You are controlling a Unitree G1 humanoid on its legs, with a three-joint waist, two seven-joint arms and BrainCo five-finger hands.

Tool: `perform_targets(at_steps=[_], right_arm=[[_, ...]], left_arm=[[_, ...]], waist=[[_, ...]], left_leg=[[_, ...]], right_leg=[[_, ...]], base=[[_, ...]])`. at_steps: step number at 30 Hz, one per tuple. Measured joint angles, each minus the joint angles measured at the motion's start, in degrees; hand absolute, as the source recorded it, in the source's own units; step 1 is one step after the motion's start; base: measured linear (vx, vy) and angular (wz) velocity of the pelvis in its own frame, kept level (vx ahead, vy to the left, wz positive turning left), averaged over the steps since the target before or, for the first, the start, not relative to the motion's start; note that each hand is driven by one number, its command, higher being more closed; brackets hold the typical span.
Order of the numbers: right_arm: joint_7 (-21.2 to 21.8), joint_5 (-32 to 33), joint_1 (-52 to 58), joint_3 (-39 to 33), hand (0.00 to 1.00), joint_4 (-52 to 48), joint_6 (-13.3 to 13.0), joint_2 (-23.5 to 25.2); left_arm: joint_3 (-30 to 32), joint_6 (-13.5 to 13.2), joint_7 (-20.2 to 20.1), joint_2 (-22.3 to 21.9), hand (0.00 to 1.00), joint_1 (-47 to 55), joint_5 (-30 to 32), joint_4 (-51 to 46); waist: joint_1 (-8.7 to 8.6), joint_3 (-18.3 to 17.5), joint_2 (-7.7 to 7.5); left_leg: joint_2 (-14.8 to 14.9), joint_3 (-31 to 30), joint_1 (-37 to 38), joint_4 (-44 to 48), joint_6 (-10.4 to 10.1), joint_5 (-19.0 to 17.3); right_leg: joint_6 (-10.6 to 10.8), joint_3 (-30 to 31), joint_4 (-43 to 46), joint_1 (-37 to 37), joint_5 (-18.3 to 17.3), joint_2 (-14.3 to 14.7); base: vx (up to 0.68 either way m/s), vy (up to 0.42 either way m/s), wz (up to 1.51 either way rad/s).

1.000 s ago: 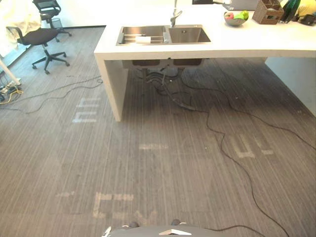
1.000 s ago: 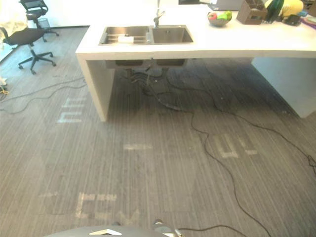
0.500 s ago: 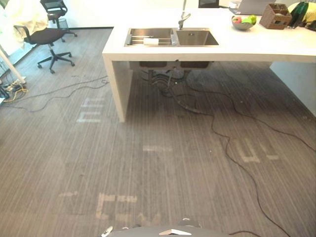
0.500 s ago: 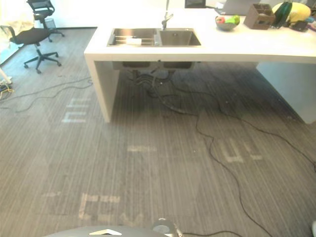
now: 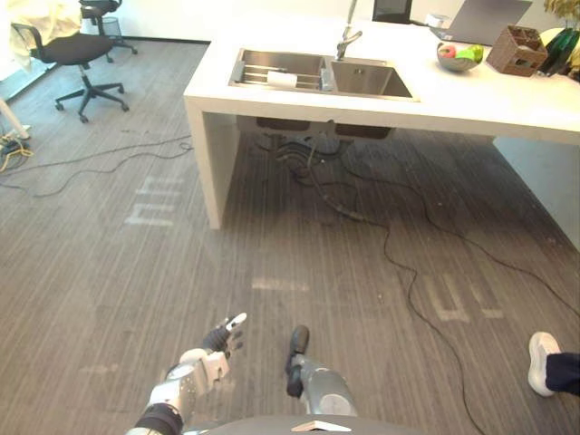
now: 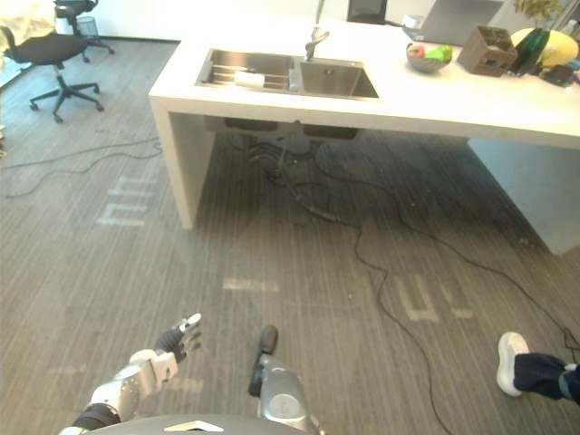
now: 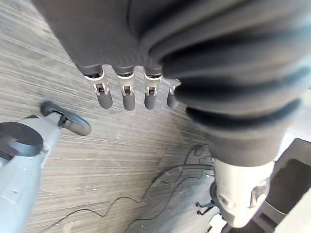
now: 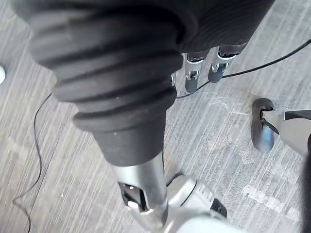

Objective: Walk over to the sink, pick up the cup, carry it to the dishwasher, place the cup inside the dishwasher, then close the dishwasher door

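Hands empty, fingers straight: L hand (image 5: 218,341) newly in view, R hand (image 8: 191,78) over floor (image 5: 299,245); person's shoe (image 5: 542,361) appeared.

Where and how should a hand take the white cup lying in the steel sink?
Likely around the white cup's round middle, from above: it lies on its side across the rack in the steel sink's left basin, whose walls hinder sideways reaches.

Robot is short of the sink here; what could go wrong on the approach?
Black cables snake across the floor between the robot and the sink; a foot could snag one. A person's shoe is close on the right; a sidestep might clip it.
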Motion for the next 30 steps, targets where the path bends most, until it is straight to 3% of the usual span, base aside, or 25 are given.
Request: perform_targets(at_steps=[1,2,3,4,6,7,9,10,11,12,14,16,18,19,20,22,23,24,27,29,30], right_arm=[[-0.4,1.2,1.0,-2.1,0.00,-0.5,0.1,-0.1],[-0.7,1.2,2.0,-3.1,0.00,-1.0,0.2,-0.5],[-1.9,1.7,2.9,-4.2,0.00,-2.2,0.4,-1.7],[-2.1,1.7,2.7,-4.2,0.00,-2.1,0.5,-1.9],[-3.7,2.6,1.7,-4.6,0.00,-2.3,1.6,-2.1],[-3.7,3.0,1.6,-5.1,0.00,-2.3,1.7,-2.2],[-3.1,3.1,1.5,-4.4,0.00,-2.1,1.7,-4.0],[-2.8,2.5,1.3,-3.0,0.00,-2.1,1.5,-5.2],[-2.7,1.4,-0.3,-2.1,0.00,-2.1,1.2,-6.8],[-2.2,1.4,-2.4,-1.2,0.00,-2.1,1.0,-7.7],[-1.2,1.4,-6.4,0.5,0.00,-2.5,0.4,-8.1],[0.8,1.0,-9.0,4.6,0.00,-6.6,0.4,-7.9],[2.9,0.7,-10.9,7.9,0.00,-9.2,-0.9,-8.1],[2.9,0.0,-11.4,8.2,0.00,-9.0,-1.0,-8.3],[3.0,-1.4,-11.5,8.8,0.00,-8.8,-1.2,-8.3],[3.2,-1.3,-9.2,8.7,0.00,-8.8,-1.1,-8.5],[3.1,-1.1,-7.6,8.1,0.00,-8.7,-0.9,-9.0],[2.6,-0.6,-5.9,6.8,0.00,-6.7,-1.1,-8.7],[1.7,-0.6,-5.8,5.9,0.00,-4.7,-0.5,-6.7],[0.2,-1.0,-6.1,4.8,0.00,-2.3,-0.2,-6.9],[-0.8,-1.3,-6.0,3.9,0.00,-1.0,0.9,-7.2]], left_arm=[[-1.0,-1.3,0.1,-0.6,0.00,0.2,0.1,-2.9],[-1.9,-1.7,0.1,-0.7,0.00,0.4,0.1,-4.9],[-2.4,-2.3,0.5,-1.5,0.00,0.5,0.1,-8.7],[-2.3,-2.5,0.6,-1.6,0.00,0.5,0.1,-9.2],[-1.9,-2.8,1.6,-1.7,0.00,0.9,0.1,-12.7],[-1.9,-3.1,1.8,-1.9,0.00,1.2,0.1,-13.5],[-2.0,-4.7,2.2,-3.2,0.00,2.2,-0.2,-16.2],[-2.1,-5.5,2.7,-4.0,0.00,2.5,-0.5,-17.9],[-2.2,-6.6,3.9,-4.2,0.00,2.5,-1.1,-19.8],[-1.9,-7.3,5.9,-4.0,0.00,2.9,-1.2,-21.7],[-1.7,-8.8,7.8,-3.4,0.00,4.5,-1.2,-26.1],[-1.3,-10.4,8.2,-3.9,0.00,6.8,-1.1,-31.9],[-1.5,-13.6,9.4,-4.5,0.00,8.0,-1.1,-37.3],[-1.5,-14.3,9.8,-4.5,0.00,7.9,-1.1,-38.0],[-1.3,-15.5,11.1,-4.6,0.00,7.3,-1.1,-38.8],[-0.6,-16.0,12.3,-5.5,0.00,6.0,-1.2,-39.4],[-0.7,-16.1,13.1,-6.3,0.00,5.3,-1.2,-39.4],[0.6,-16.2,13.6,-6.0,0.00,3.9,-1.2,-39.5],[4.2,-16.1,14.8,-4.4,0.00,1.6,-1.3,-40.9],[5.6,-15.8,17.0,-4.0,0.00,1.2,-1.1,-43.9],[5.6,-15.6,18.2,-3.8,0.00,1.3,-1.1,-45.5]], waist=[[-0.41,-0.5,2.84],[-0.41,-0.7,4.47],[-0.28,-1.5,7.51],[-0.22,-1.4,7.76],[0.00,-1.6,7.60],[0.04,-1.8,7.95],[0.47,-2.8,9.70],[0.95,-3.1,10.89],[1.40,-2.6,11.24],[2.29,-2.2,10.63],[4.08,-1.4,9.36],[5.56,-0.5,7.96],[6.98,-0.3,6.92],[6.97,-0.3,6.93],[6.88,-0.2,7.17],[6.14,-0.6,8.05],[5.92,-1.5,9.79],[5.26,-1.8,10.59],[5.40,-1.7,5.61],[6.83,-1.7,5.27],[7.28,-2.5,5.57]], left_leg=[[2.9,-0.2,0.5,1.4,-1.4,-2.9],[4.1,-0.3,0.7,1.2,-1.9,-3.6],[6.0,-0.2,1.1,1.9,-2.5,-3.4],[6.2,-0.2,1.1,2.8,-2.6,-3.1],[8.8,-0.7,-2.2,15.8,-2.5,2.5],[10.0,-0.6,-3.6,20.4,-2.4,4.8],[16.7,-2.3,-13.0,40.0,-3.1,18.9],[18.4,-3.5,-18.3,48.9,-1.8,19.0],[17.5,-5.3,-24.5,56.5,-0.7,14.7],[15.1,-5.8,-28.4,56.1,-1.5,11.0],[14.0,-3.1,-30.6,46.5,-0.7,7.7],[13.8,-0.5,-31.8,33.8,-0.4,7.2],[11.8,-0.4,-31.2,11.7,-1.8,12.5],[11.5,0.0,-31.0,6.6,-2.3,14.5],[11.4,2.3,-30.1,0.0,-3.6,17.7],[11.6,7.0,-28.7,-2.5,-4.3,20.5],[12.1,8.3,-27.3,-3.0,-3.8,21.8],[12.0,8.9,-26.5,-2.3,3.7,27.2],[8.6,9.7,-27.8,1.8,5.0,21.4],[8.0,7.7,-28.7,6.8,4.4,16.1],[7.2,5.9,-28.2,9.3,5.0,13.3]], right_leg=[[-1.9,-2.3,5.2,-1.4,3.0,0.7],[-2.9,-3.1,7.8,-2.4,2.7,0.9],[-7.7,-4.5,14.5,-4.6,-1.5,1.5],[-8.5,-4.5,15.9,-4.9,-2.4,1.4],[-8.3,-4.9,20.6,-2.9,-8.1,0.5],[-7.9,-5.3,20.6,-1.6,-9.2,0.9],[-7.9,-5.9,17.0,3.6,-12.2,3.8],[-8.5,-5.7,14.8,5.6,-12.4,5.3],[-8.9,-5.1,12.7,8.1,-12.4,6.3],[-8.6,-3.8,10.5,10.7,-12.1,6.7],[-7.9,-0.7,7.3,14.6,-11.8,7.4],[-7.3,2.4,5.6,18.0,-12.7,7.1],[-5.1,5.5,5.8,19.8,-14.5,5.1],[-4.4,5.9,5.8,20.4,-14.9,4.6],[-2.3,6.1,5.9,22.0,-15.6,3.9],[1.1,5.0,6.5,24.9,-17.7,3.5],[2.8,4.5,6.5,26.2,-18.9,4.3],[4.1,4.1,6.8,28.2,-21.2,4.1],[3.9,3.1,5.7,28.5,-21.2,-0.2],[3.5,1.6,5.4,28.3,-19.2,-0.5],[3.7,0.2,4.6,30.0,-17.2,-1.0]], base=[[0.55,-0.193,0.07],[0.70,-0.233,0.12],[0.49,-0.157,0.09],[0.61,-0.231,0.00],[0.57,-0.270,-0.03],[0.51,-0.250,0.18],[0.47,-0.140,0.12],[0.45,-0.048,-0.16],[0.51,-0.024,-0.46],[0.48,-0.016,-0.62],[0.38,0.002,-0.93],[0.33,0.046,-0.87],[0.31,0.126,-0.68],[0.34,0.185,-0.39],[0.30,0.176,-0.16],[0.43,0.278,0.14],[0.64,0.502,0.29],[0.47,0.396,0.16],[0.34,0.260,-0.11],[0.31,0.181,-0.48],[0.22,0.124,-0.46]])
